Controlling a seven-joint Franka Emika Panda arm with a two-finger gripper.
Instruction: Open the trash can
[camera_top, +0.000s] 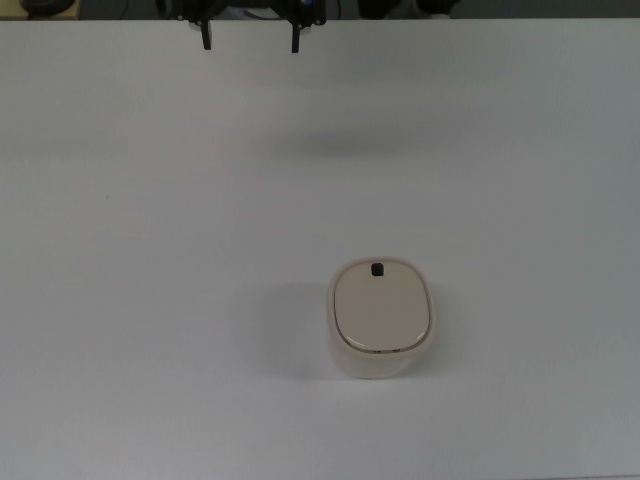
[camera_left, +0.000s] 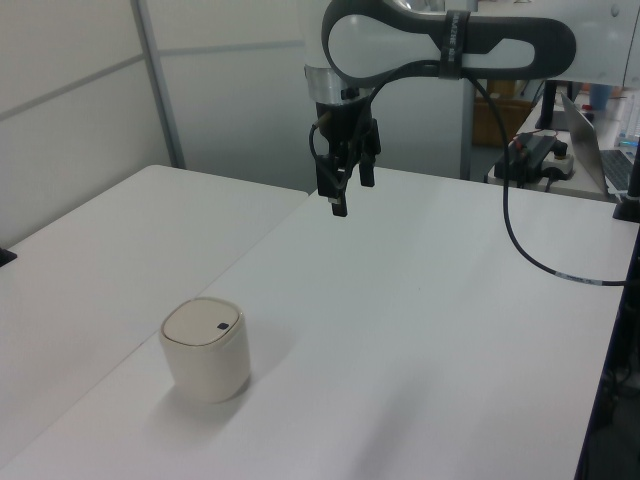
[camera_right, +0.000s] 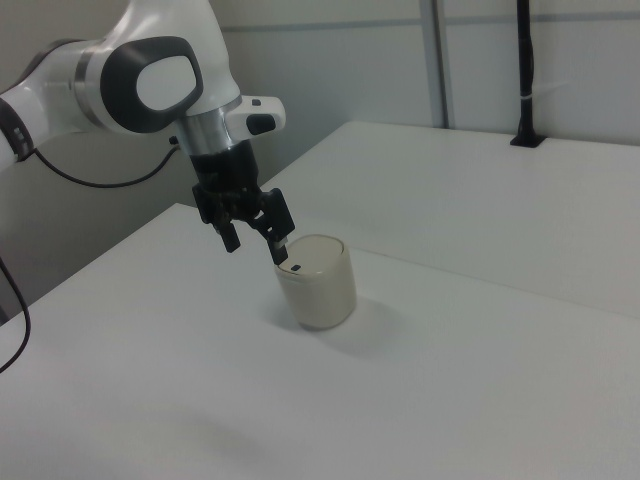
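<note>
Counting gave one gripper (camera_top: 250, 40), one trash can (camera_top: 380, 318), one black button (camera_top: 377, 268), all over a single white table (camera_top: 150, 250). Arm reached out level, wrist turned down, jaws spread with nothing between them. Can stood upright, lid (camera_top: 381, 310) closed, well below and beyond the jaws, to their right in the top view.

No readable text, labels, brands, numbers or signs in any view. The small cream-white plastic trash can (camera_top: 381, 318) with the flat beige lid carries only a tiny unmarked black button (camera_top: 377, 268); nothing printed on it.
</note>
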